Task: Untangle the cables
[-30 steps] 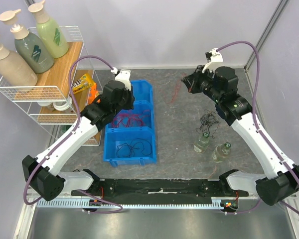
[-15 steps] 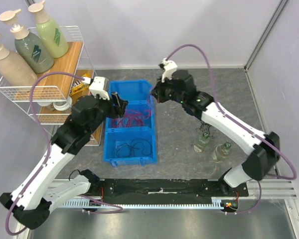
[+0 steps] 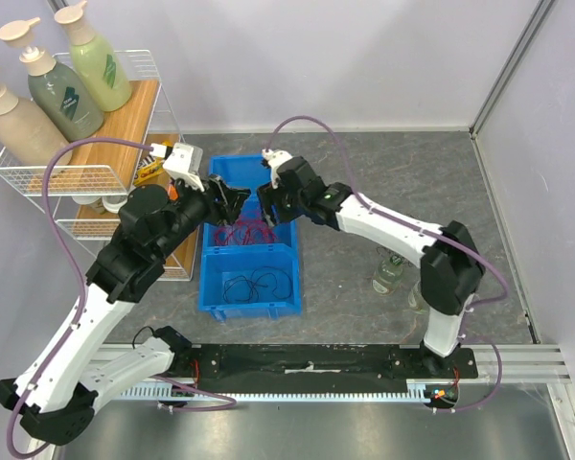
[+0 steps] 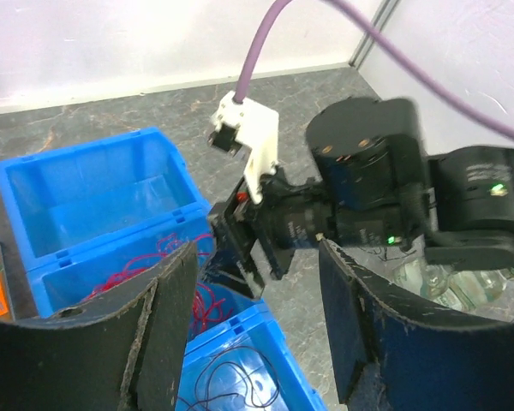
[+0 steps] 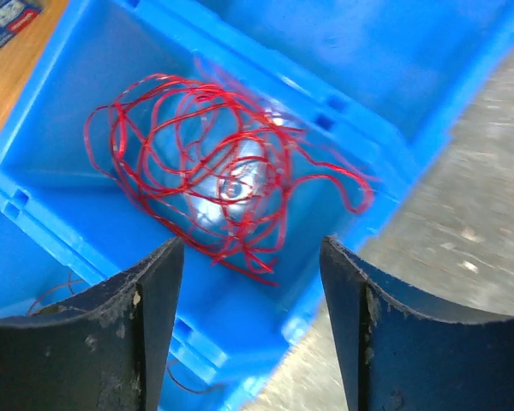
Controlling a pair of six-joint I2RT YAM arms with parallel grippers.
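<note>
over the blue bin (image 3: 249, 308)'s middle compartment, the left fingers (image 4: 167, 325) stand apart and empty. the red cables (image 5: 214, 188) lie bunched below. the right fingers (image 5: 146, 342), also apart, hover above them, close to the left pair; such crowding could knock the two together, or one grab could hoist the whole clump.

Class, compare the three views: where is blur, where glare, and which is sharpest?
Right wrist view: the table blurs at the right edge, and glare whitens the blue bin floor under the red wires. Left wrist view: the left pincer is dark. Top view: sharpest, evenly lit.
</note>
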